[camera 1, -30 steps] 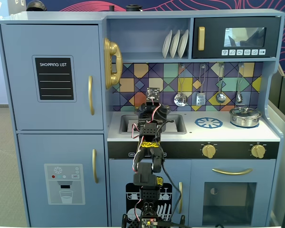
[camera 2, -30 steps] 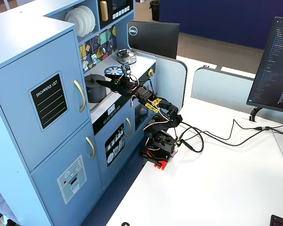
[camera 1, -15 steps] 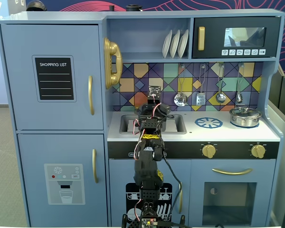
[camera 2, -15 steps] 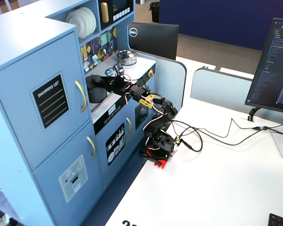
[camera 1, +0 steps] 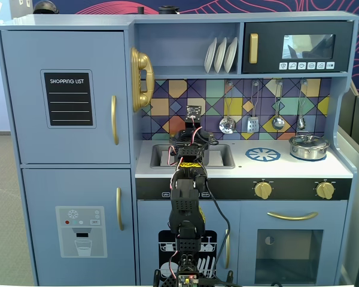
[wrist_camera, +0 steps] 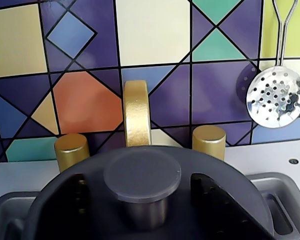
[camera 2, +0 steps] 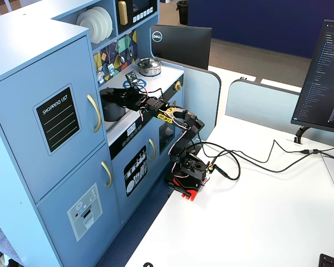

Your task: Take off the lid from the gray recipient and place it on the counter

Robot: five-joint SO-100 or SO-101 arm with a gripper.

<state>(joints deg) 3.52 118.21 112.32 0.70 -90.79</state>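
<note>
The dark gray lid (wrist_camera: pixel 225 175) fills the bottom of the wrist view, and its round center knob (wrist_camera: pixel 141 175) is in the middle. The lid sits on the gray recipient (camera 2: pixel 111 113), which stands in the sink (wrist_camera: pixel 286 186). My gripper (wrist_camera: pixel 140 179) is open, with one black finger (wrist_camera: pixel 74 200) on the left of the knob and the other on the right, small gaps showing between them and it. In a fixed view the arm covers the pot, and the gripper (camera 1: pixel 192 139) hangs over the sink. The white counter (camera 1: pixel 287 168) lies to the right.
A gold faucet (wrist_camera: pixel 136 112) and two gold taps stand just behind the pot. A slotted spoon (wrist_camera: pixel 276 95) hangs on the tiled wall at right. A shiny steel pot (camera 1: pixel 309 146) sits at the counter's right end, beside the blue burner print (camera 1: pixel 262 155).
</note>
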